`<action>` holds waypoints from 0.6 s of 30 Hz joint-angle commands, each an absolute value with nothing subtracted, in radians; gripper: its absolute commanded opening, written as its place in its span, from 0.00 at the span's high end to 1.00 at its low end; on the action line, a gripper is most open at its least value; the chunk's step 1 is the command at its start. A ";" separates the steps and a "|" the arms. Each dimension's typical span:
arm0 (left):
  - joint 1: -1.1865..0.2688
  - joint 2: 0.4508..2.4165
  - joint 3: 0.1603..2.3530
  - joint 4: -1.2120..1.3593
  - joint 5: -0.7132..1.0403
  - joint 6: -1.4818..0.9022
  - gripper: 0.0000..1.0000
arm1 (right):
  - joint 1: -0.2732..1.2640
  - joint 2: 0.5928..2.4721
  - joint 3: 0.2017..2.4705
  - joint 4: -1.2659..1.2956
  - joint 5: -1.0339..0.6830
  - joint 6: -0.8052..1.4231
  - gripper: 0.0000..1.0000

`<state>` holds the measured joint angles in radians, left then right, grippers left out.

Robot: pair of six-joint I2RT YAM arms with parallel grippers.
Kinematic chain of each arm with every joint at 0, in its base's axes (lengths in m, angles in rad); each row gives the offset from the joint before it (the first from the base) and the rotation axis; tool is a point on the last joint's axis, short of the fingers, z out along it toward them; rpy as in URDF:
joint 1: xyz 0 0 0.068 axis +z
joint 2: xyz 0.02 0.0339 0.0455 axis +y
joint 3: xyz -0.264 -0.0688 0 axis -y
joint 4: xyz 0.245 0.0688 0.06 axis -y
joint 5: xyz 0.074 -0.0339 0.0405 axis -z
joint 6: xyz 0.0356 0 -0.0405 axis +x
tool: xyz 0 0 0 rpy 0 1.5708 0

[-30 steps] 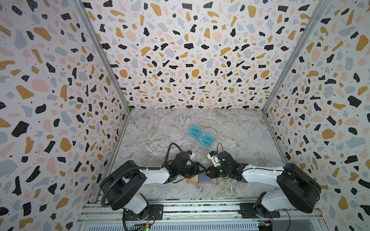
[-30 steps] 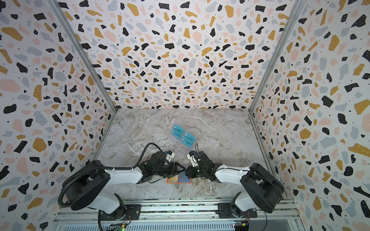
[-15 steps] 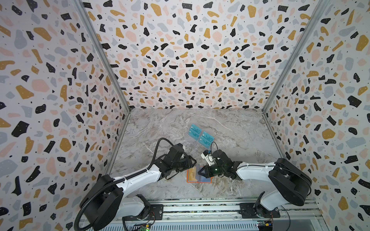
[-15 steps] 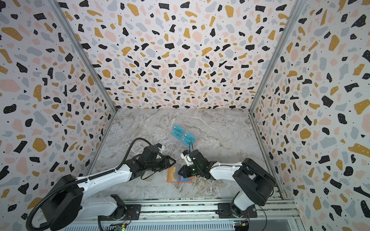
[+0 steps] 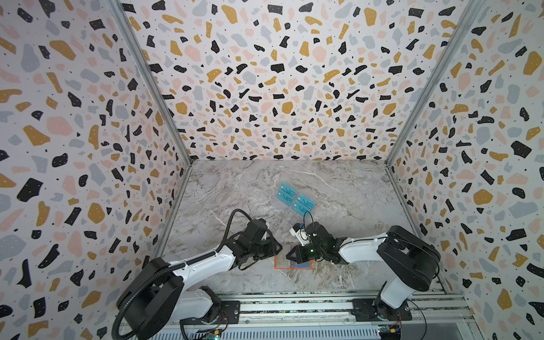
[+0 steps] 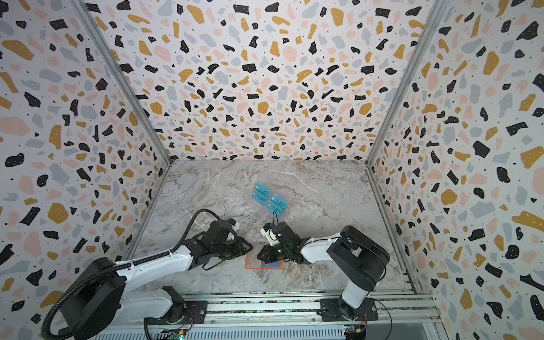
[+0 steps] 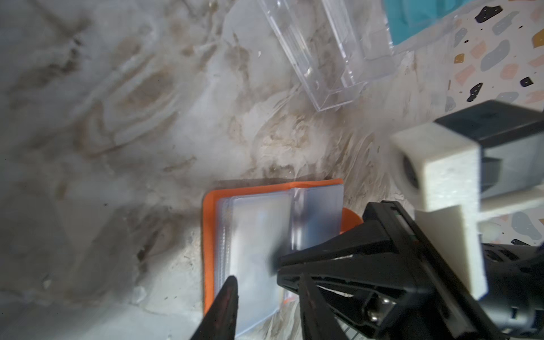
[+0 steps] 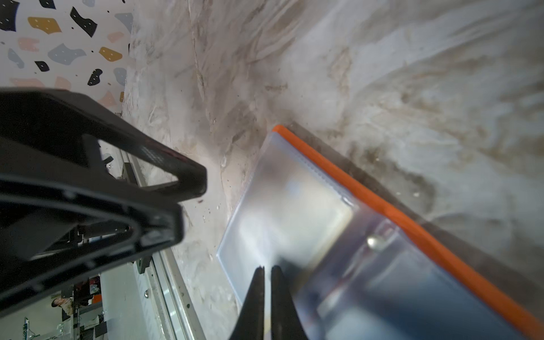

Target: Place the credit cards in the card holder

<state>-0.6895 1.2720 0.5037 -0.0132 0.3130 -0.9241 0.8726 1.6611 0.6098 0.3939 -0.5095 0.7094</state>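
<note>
Closely: left claw [image 5: 279, 248], right claw [image 8: 267, 269] flank card holder [image 5: 282, 263]; marble [image 5: 235, 191] wide beyond.

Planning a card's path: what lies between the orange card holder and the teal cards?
In the left wrist view, bare marble table next to the card holder, then the clear acrylic stand just before the teal cards.

Card holder [image 7: 209, 235]: orange cover, matt, smooth; inner sleeves [image 7: 259, 229] clear glossy plastic.
Credit cards [image 5: 286, 194]: teal plastic, smooth.
Stand [image 7: 323, 53]: transparent glossy acrylic.
Worktop [image 5: 338, 188]: marble-patterned, smooth, satin.
Rail [image 5: 294, 306]: brushed metal.
Walls [image 5: 279, 88]: matt terrazzo print.
</note>
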 commanded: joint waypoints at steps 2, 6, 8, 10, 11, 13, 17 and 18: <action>-0.695 1.301 0.492 0.068 0.329 -0.923 0.63 | 0.873 1.602 0.674 0.348 -0.498 0.692 0.90; -0.695 1.298 0.498 0.060 0.281 -0.917 0.64 | 0.829 1.553 0.794 0.163 -0.477 0.592 0.87; -0.694 1.279 0.506 0.039 0.228 -0.910 0.64 | 0.795 1.549 0.871 0.058 -0.470 0.531 0.87; -0.695 1.254 0.509 0.023 0.162 -0.902 0.64 | 0.759 1.556 0.945 -0.028 -0.459 0.469 0.86; -0.694 1.244 0.511 0.015 0.129 -0.896 0.64 | 0.737 1.563 0.985 -0.070 -0.453 0.438 0.85; -0.695 1.234 0.522 0.004 0.088 -0.891 0.64 | 0.701 1.579 1.054 -0.129 -0.429 0.389 0.84; -0.695 1.218 0.543 0.022 0.062 -0.853 0.64 | 0.637 1.674 1.231 -0.245 -0.380 0.299 0.81; -0.695 1.217 0.549 0.022 0.071 -0.844 0.64 | 0.628 1.703 1.273 -0.280 -0.363 0.278 0.80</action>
